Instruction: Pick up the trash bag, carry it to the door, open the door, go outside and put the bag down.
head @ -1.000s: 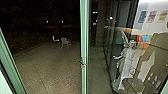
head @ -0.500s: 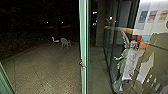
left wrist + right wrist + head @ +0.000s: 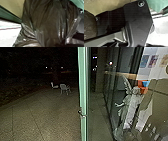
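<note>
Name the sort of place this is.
Likely a doorway between an office building and its paved yard at night: a green door frame with a metal handle, white chairs out on the paving, and a dark background beyond.

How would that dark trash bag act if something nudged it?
The trash bag would probably give and crumple rather than stay stiff, since its skin is creased all over. Its glossy film may be slippery to grasp. It bulges, so it likely holds something, though its weight I can't tell.

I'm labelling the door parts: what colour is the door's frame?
Pale green, best seen in the head view.
</note>
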You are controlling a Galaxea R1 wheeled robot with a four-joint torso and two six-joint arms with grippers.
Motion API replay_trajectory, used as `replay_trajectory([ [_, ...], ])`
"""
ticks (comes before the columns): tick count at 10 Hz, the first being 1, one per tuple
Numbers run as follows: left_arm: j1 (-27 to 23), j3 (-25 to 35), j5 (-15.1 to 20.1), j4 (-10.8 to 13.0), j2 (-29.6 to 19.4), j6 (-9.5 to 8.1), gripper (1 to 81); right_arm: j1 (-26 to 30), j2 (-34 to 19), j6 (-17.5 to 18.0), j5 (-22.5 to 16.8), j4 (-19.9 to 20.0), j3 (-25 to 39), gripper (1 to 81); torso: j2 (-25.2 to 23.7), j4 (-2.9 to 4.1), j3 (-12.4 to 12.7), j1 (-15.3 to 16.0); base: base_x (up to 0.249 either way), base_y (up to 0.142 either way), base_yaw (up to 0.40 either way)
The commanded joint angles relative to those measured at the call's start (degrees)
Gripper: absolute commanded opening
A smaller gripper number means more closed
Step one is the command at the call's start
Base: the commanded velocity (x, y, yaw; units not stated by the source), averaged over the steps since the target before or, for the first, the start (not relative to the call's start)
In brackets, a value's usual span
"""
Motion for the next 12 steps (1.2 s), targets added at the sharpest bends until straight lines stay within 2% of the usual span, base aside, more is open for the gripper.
replay_trajectory([
  [1, -3.19, -0.73, 3.03, 0.33, -0.94, 0.17, 1.0, 2.54, 1.00, -0.10, -2.93, -0.24, 0.63, 81.1, 0.02, 0.00, 0.00, 0.00, 0.090, 0.000, 0.000],
  [12, -3.10, -0.73, 2.95, 0.33, -0.94, 0.18, 1.0, 2.45, 1.00, -0.01, -2.93, -0.24, 0.63, 81.1, 0.05, 0.02, -0.02, 0.00, 0.090, 0.000, 0.000],
])
